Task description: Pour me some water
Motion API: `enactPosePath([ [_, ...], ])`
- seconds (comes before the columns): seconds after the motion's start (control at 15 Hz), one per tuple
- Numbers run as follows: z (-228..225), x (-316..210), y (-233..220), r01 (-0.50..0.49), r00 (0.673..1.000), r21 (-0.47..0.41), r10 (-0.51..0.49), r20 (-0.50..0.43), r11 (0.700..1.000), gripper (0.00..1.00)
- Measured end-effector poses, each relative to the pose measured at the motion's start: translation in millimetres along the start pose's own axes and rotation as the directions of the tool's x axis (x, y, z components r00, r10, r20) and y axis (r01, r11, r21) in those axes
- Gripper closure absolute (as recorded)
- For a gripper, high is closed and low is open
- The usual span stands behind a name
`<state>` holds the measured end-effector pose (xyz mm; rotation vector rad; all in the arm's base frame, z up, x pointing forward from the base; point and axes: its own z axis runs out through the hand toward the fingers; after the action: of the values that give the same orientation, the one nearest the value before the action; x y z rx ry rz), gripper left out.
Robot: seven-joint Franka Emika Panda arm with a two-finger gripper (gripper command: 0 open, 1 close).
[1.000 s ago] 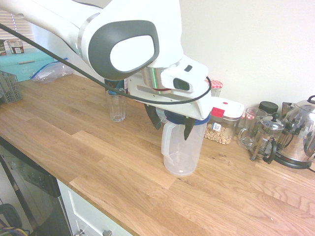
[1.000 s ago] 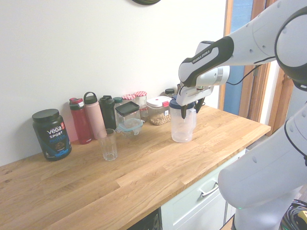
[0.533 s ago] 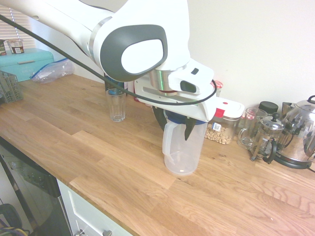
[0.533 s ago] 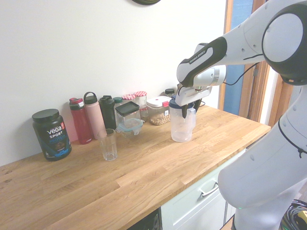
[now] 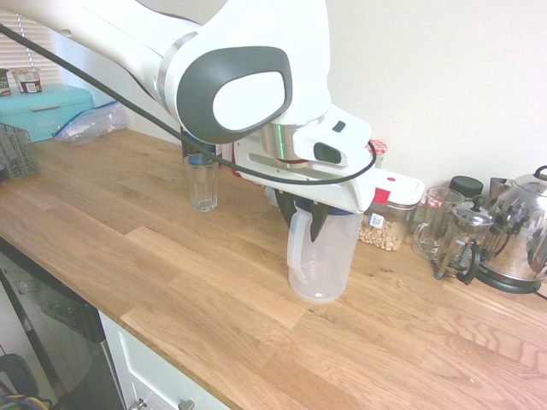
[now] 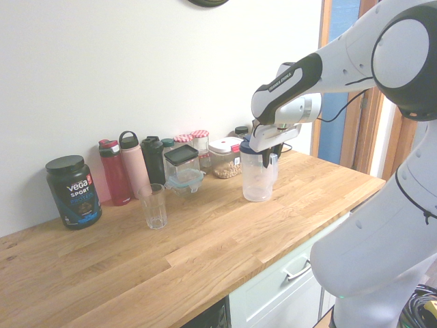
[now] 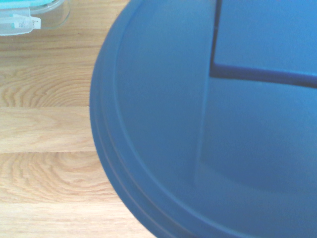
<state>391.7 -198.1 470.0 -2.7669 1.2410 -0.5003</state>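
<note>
A clear plastic pitcher [image 5: 323, 256] [image 6: 257, 181] with a blue lid [image 7: 198, 124] stands upright on the wooden counter [image 5: 171, 273]. My gripper [image 5: 302, 218] [image 6: 268, 156] comes down from above onto its top. The dark fingers are pinched in on the top of the handle at the pitcher's side. An empty drinking glass [image 5: 202, 182] [image 6: 154, 206] stands apart from it on the counter, in front of the row of bottles. In the wrist view the blue lid fills most of the picture.
Behind the pitcher stand a lidded container of nuts [image 5: 389, 213], a glass mug [image 5: 432, 224], a French press [image 5: 461, 239] and a steel kettle [image 5: 521, 239]. Along the wall are a Vega tub [image 6: 74, 191] and several bottles [image 6: 133, 164]. A teal box [image 5: 38, 107] sits far off.
The fingers have drawn in from wide open to a narrow grip at the handle. The gripper sank slightly and the pitcher shifted a little on the counter.
</note>
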Motion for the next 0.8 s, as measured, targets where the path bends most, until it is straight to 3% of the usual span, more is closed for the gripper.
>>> enactPosePath([
  [0.27, -7, 1, 0, 0.001, 1.0, 0.004, -0.001, -0.005, 1.0, 1.0],
  [0.47, -45, 2, -3, 0.05, 0.998, 0.021, -0.05, -0.023, 0.999, 1.0],
  [0.6, -88, -4, -14, 0.143, 0.989, 0.032, -0.142, -0.037, 0.989, 1.0],
  [0.8, -127, -30, -60, 0.313, 0.95, 0.013, -0.313, 0.003, 0.95, 1.0],
])
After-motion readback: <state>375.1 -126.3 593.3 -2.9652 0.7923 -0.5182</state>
